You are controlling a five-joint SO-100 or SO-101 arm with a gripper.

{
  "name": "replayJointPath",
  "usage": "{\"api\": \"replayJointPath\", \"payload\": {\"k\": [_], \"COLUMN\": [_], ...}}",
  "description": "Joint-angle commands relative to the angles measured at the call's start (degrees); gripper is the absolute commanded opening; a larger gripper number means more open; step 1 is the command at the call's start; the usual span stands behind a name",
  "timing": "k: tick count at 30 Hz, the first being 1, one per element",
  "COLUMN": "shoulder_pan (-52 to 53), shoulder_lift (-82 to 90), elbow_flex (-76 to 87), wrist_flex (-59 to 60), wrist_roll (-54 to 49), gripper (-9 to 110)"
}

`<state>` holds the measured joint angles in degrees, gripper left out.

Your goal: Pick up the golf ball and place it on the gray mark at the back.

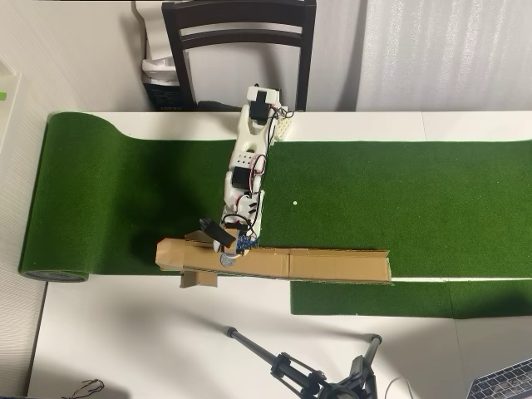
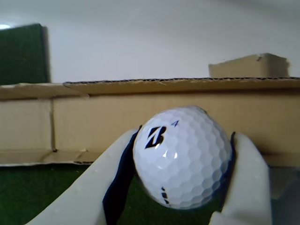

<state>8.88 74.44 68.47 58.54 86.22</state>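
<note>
Turf (image 1: 374, 191) covered most of the table (image 1: 125, 332) in the overhead view, a green strip running left to right with its left end rolled. The arm (image 1: 246, 162) reached from the far edge, by a dark chair (image 1: 239, 33), down toward a long cardboard trough (image 1: 332, 266) lying along the near edge of the turf. The gripper (image 1: 226, 243) sat at the trough's left part, holding the ball, which showed as a small pale disc at its tip. The ball could only partly be made out from above, being partly hidden by the gripper. A tiny white speck (image 1: 294, 202) lay on the turf to the right of the arm. A tripod (image 1: 291, 370) stood on the bare table at the bottom edge.

Up close in the wrist view, the ball (image 2: 183, 157) filled the centre, white and dimpled, with a dark printed letter and small numeral facing the camera. The gripper (image 2: 183, 187) was closed on it, one pale finger (image 2: 89, 197) pressing its left side and the other on its right, dark padding between finger and ball. Behind it ran the cardboard wall (image 2: 140, 122), with turf at the lower left and the pale table beyond
</note>
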Motion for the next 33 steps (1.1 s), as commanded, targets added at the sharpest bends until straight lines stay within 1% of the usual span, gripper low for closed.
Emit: {"api": "replayJointPath", "payload": {"k": [1,21,25,33], "shoulder_pan": [0.0,-0.4,-0.4,-0.5], "shoulder_lift": [1.7,-1.3,-1.3,-1.3], "elbow_flex": [-6.9,-6.5,-6.3,-6.3], "wrist_flex": [-3.1,-3.3,-5.1,-5.2], "wrist_roll": [-0.5,0.3,0.1,-0.4], "gripper": [15,15,15,17]}}
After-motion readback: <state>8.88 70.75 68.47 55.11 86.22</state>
